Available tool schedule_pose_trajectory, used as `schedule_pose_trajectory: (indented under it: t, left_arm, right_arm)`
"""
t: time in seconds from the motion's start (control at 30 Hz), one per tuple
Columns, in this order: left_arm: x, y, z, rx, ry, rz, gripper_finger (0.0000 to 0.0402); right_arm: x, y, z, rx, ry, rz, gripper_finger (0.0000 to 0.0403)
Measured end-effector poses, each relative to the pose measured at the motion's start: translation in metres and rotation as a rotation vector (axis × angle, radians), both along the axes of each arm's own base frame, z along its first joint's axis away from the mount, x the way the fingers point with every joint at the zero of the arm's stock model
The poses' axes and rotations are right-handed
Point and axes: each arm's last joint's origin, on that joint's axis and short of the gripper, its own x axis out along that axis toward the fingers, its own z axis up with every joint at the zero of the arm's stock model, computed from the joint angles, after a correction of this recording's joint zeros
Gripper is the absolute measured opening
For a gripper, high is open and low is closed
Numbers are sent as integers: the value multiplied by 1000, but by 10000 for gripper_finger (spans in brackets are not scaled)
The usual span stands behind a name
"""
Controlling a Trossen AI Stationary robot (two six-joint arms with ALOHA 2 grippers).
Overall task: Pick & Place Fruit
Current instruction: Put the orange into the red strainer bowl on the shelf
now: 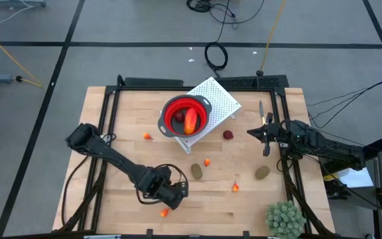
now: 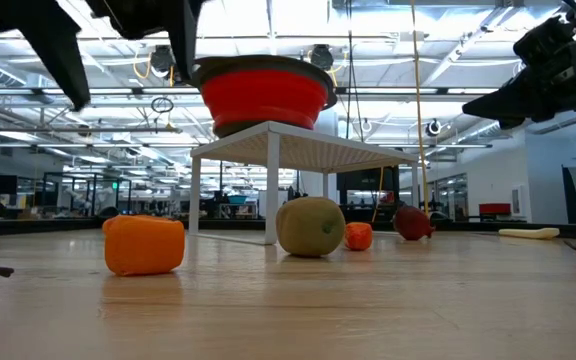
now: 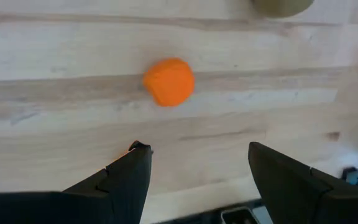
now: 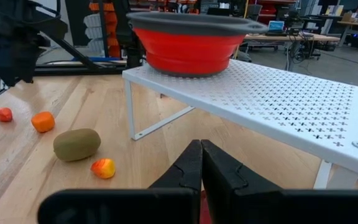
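One red-orange fruit piece (image 1: 190, 121) is lying in the bowl (image 1: 168, 113), while the left hand (image 1: 175, 194), released and empty, is hovering just beside an orange bit (image 1: 164, 213), and the right hand (image 1: 252, 132), clenched on nothing, is waiting near a dark red ball (image 1: 228, 135).

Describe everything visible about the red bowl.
The red bowl is round with a grey rim and small grey handles, and looks like soft, ribbed plastic. It sits upright on the white perforated rack, at its left end, raised above the table. A red-orange fruit piece lies inside. Neither gripper touches it.
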Motion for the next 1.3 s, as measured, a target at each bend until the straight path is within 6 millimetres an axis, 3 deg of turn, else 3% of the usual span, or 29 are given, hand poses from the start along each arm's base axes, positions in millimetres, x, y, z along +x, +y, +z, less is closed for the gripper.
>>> schedule_pose_trajectory:
  t: [0.53,0.9,1.3]
  left_arm:
    - [21,7,-44,50,95,-33,269]
    - [20,8,-45,77,97,-18,269]
    - [27,3,-69,40,144,-29,269]
  right_arm:
    - [0,0,0,7,-2,0,0]
    - [0,0,0,31,-7,-4,0]
    - [0,0,0,26,-5,-3,0]
